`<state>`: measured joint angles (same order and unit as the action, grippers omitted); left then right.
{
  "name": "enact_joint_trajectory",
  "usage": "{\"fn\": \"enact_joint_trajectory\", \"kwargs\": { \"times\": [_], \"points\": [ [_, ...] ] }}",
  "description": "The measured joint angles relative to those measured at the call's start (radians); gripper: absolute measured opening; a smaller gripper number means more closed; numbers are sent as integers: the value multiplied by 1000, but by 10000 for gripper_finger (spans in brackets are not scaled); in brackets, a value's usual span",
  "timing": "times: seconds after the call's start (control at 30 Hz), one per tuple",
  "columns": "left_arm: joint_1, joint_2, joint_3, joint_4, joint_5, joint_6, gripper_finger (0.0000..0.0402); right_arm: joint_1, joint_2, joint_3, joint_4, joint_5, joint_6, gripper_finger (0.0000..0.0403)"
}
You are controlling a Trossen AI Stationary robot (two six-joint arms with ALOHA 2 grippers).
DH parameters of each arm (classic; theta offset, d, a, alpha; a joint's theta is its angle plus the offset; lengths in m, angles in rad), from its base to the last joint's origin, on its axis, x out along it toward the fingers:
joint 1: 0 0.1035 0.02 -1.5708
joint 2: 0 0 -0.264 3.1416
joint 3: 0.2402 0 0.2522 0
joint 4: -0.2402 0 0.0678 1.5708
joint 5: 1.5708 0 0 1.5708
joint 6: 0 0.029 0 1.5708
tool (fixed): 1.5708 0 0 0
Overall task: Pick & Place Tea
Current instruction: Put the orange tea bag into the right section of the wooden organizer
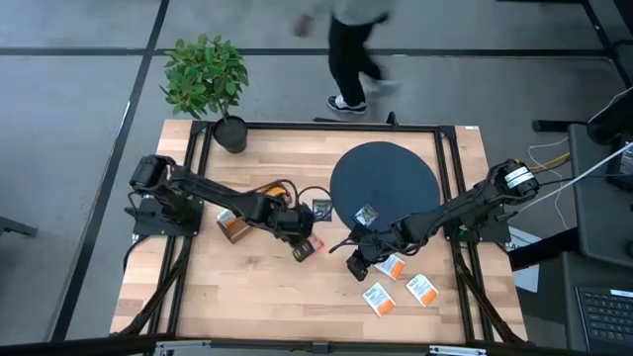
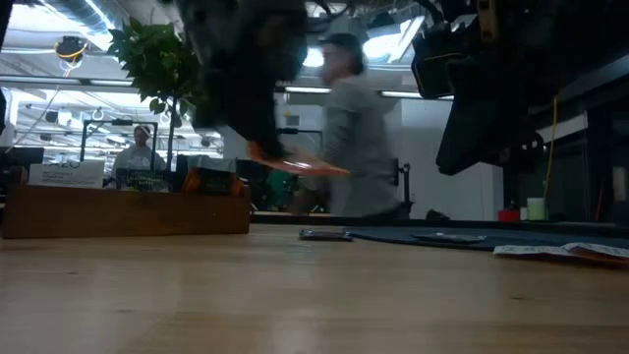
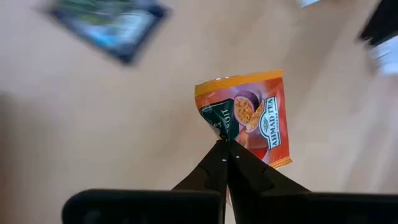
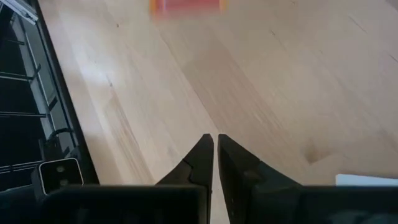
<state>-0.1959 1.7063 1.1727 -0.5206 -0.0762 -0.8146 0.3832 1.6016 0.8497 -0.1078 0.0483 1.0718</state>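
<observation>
1. The left gripper (image 3: 225,146) pinches a red-orange tea sachet (image 3: 254,116) by its corner, lifted clear of the table (image 1: 247,297) near its middle; a dark sachet (image 3: 111,25) lies beyond it.
2. The right gripper (image 4: 215,140) hovers over bare wood, its fingers nearly together and holding nothing; three white orange-banded sachets (image 1: 379,298) lie just beside it, one more sachet (image 1: 367,214) on the dark disc (image 1: 386,178).
3. A person (image 2: 354,128) stands behind the table.

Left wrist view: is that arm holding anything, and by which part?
Yes. The left gripper has its jaws shut on a corner of the red-orange tea sachet, lifted off the table. The right gripper holds nothing.
</observation>
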Motion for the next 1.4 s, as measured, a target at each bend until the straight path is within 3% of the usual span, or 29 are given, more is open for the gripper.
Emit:
{"fn": "enact_joint_trajectory", "kwargs": {
  "times": [0.37, 0.77, 0.87, 1.03, 1.4],
  "points": [
    [7, -41, 290, -553, -326, 183, 2, 0, 0, 0, -23, 10, -2, 28],
    [97, -39, 348, -880, -515, 214, 2, -32, 0, 0, -17, 30, 24, 28],
    [145, -25, 349, -906, -519, 243, 2, -40, 0, 0, -17, 29, 24, 28],
    [219, 11, 348, -926, -428, 259, 2, -47, -1, 0, -16, 30, 25, 28],
    [237, 143, 348, -949, -405, 304, 2, -47, -1, 1, -17, 29, 27, 28]
  ]
}}
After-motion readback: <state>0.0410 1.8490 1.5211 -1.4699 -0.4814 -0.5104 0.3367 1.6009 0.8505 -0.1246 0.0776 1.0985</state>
